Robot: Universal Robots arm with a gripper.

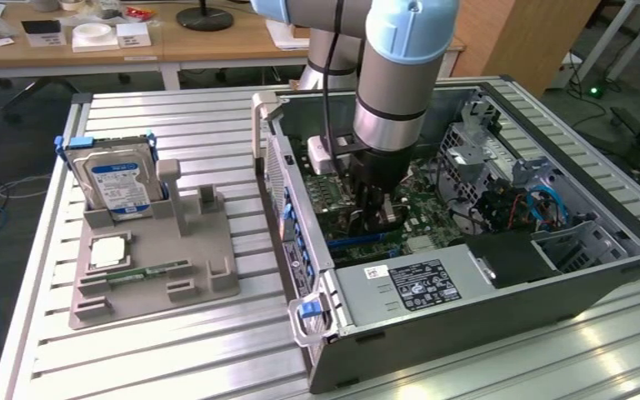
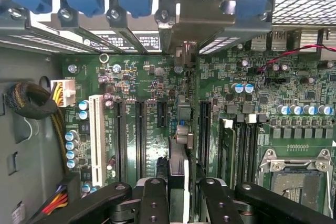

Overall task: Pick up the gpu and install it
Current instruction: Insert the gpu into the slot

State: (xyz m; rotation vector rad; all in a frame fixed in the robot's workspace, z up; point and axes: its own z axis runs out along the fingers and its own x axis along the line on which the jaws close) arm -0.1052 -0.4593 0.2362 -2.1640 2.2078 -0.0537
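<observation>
Since my claw (image 2: 181, 203) is pinching the gpu (image 2: 184, 114) on edge inside the case (image 1: 432, 333), over the motherboard (image 2: 142, 77) slots near its rear wall, I'd call this the install step. Seating it needs the edge lined up square.

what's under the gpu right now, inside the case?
The gpu, edge-on in the gripper, stands over the green motherboard. Black expansion slots show on both sides of it. Whatever lies directly beneath is hidden by the card itself, so seating can't be judged.
</observation>
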